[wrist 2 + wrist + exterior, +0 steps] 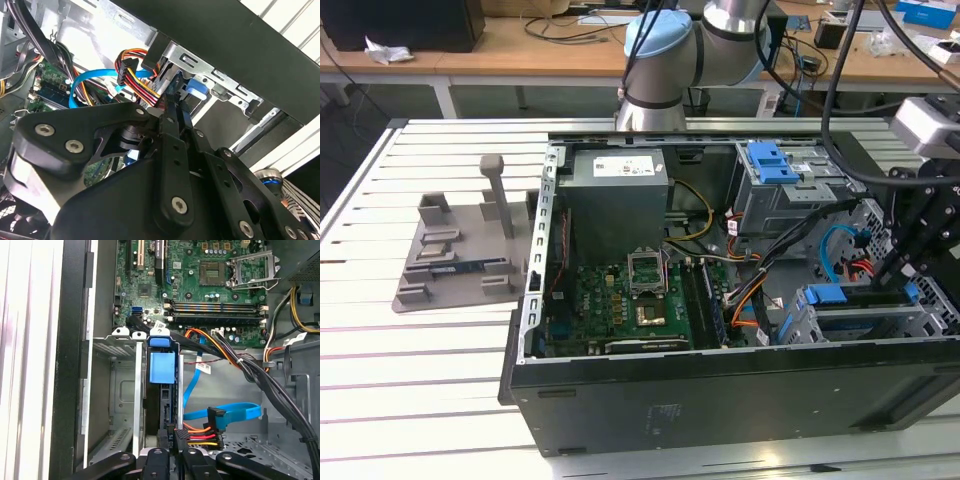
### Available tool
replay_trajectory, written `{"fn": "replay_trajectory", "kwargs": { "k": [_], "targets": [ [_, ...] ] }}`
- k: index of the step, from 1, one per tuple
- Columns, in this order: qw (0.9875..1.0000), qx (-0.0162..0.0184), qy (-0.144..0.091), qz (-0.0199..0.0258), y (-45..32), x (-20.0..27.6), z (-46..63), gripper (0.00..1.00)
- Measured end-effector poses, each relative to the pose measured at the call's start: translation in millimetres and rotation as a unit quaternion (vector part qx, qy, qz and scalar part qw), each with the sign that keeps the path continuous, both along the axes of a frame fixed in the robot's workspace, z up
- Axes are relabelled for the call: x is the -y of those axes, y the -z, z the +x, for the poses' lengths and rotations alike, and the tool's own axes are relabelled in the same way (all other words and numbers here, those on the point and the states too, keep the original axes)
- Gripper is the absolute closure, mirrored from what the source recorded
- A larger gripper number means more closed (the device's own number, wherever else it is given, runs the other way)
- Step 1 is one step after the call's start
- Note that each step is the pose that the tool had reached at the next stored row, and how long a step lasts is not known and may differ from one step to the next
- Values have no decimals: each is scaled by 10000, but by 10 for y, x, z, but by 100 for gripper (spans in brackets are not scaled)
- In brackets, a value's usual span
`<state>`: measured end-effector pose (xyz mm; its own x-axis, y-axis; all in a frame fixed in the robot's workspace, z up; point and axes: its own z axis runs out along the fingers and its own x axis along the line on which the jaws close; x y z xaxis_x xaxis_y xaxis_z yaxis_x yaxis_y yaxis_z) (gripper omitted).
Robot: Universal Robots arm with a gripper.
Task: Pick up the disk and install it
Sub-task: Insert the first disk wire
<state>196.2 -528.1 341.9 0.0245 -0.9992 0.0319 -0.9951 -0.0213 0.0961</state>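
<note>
The disk (161, 390) stands on edge in the drive bay (122, 390) at the case's (720, 400) lower corner — blue bracket (162, 367) toward the motherboard (200, 285), long axis running from bracket back to the gripper (170, 437). The fingers (172, 112) are drawn narrow, apparently pinching the disk's rear edge beside the power connector (192, 435); the grip — partly hidden — is a judgement.

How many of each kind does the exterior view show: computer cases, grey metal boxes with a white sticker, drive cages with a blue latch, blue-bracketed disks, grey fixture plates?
Computer case: 1
Grey metal box with white sticker: 1
Drive cage with blue latch: 1
Disk in blue bracket: 1
Grey fixture plate: 1
Total: 5
</note>
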Motion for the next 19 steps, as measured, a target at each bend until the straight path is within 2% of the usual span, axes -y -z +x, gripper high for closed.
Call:
{"fn": "replay_trajectory", "kwargs": {
  "k": [7,19],
  "targets": [
    [10000,2,62,0,-19,4,0,83],
    [9999,-3,160,2,-1,18,8,83]
  ]
}}
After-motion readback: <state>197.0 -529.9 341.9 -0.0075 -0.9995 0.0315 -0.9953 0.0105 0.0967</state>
